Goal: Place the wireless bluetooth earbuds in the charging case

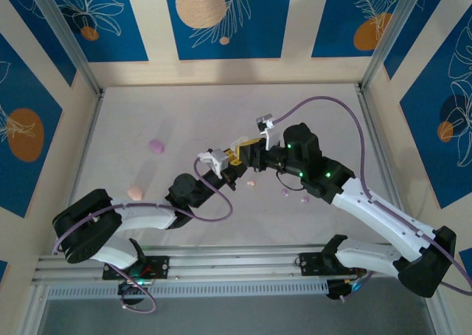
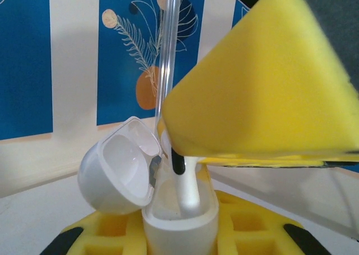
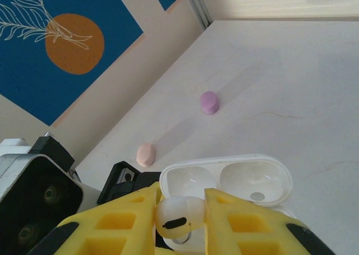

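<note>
A white charging case (image 2: 179,221) stands upright with its lid (image 2: 115,168) swung open to the left. My left gripper (image 2: 179,235) is shut on the case body, yellow foam on both sides. My right gripper (image 3: 179,218) is shut on a white earbud (image 3: 178,215). The earbud's stem (image 2: 189,182) points down into the right-hand well of the case, under the right gripper's yellow pad (image 2: 263,81). From the right wrist, the open lid (image 3: 227,179) lies just beyond the bud. In the top view both grippers (image 1: 221,169) (image 1: 242,156) meet at mid-table.
Three loose earbuds lie near the right arm: a pink one (image 1: 251,182) and two lilac ones (image 1: 285,192) (image 1: 304,198). A lilac case (image 1: 156,146) (image 3: 208,102) and a pink case (image 1: 135,192) (image 3: 145,153) sit on the left half of the table. Framed walls enclose the table.
</note>
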`<action>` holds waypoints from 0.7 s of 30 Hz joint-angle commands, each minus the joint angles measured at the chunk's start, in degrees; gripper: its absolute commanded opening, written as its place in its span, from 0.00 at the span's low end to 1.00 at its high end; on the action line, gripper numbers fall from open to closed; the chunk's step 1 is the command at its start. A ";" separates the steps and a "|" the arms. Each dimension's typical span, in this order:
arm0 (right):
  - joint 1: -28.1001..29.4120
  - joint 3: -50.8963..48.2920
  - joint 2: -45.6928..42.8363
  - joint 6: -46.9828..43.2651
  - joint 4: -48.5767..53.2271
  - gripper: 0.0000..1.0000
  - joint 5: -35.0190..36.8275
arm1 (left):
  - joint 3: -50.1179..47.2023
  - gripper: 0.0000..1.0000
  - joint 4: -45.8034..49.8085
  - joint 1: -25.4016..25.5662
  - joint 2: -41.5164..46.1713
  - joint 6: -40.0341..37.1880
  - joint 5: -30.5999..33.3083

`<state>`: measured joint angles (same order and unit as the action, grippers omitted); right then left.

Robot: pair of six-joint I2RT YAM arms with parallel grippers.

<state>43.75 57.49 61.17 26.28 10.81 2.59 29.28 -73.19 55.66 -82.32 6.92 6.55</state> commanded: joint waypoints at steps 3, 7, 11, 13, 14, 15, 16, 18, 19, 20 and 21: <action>0.02 2.50 2.52 -2.56 8.66 0.26 2.88 | 0.08 0.18 -7.41 0.50 1.45 -1.50 -1.63; 0.11 4.26 3.73 -4.02 11.65 0.26 2.63 | -0.18 0.18 -6.99 0.51 1.81 -2.82 -1.36; 0.20 4.81 4.13 -4.70 12.73 0.26 2.47 | -0.54 0.18 -6.62 0.50 2.30 -3.49 -0.88; 0.20 4.97 4.13 -5.17 13.22 0.27 2.41 | -0.76 0.18 -6.53 0.54 2.52 -3.71 -0.58; 0.20 5.06 4.09 -5.31 13.43 0.28 2.43 | -0.80 0.19 -6.44 0.53 2.60 -3.75 -0.49; 0.19 5.12 4.18 -5.51 13.75 0.29 2.27 | -0.80 0.19 -6.36 0.50 2.69 -3.91 -0.48; 0.20 5.30 4.22 -5.61 13.93 0.30 2.24 | -0.80 0.19 -6.27 0.50 2.70 -4.01 -0.48; 0.20 5.61 4.38 -5.42 14.40 0.32 2.42 | -0.71 0.19 -6.18 0.53 2.70 -4.10 -0.65; 0.19 5.74 4.40 -5.36 14.49 0.32 2.42 | -0.71 0.19 -6.18 0.51 2.70 -4.13 -0.72; 0.20 5.91 4.47 -5.20 14.65 0.33 2.42 | -0.64 0.19 -6.10 0.50 2.61 -4.11 -0.88; 0.20 6.13 4.49 -4.98 14.82 0.34 2.55 | -0.63 0.19 -6.02 0.51 2.61 -4.11 -1.01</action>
<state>44.12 62.92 64.75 21.82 20.71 3.42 28.10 -72.01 55.66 -82.26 3.88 6.70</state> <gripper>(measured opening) 0.339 0.206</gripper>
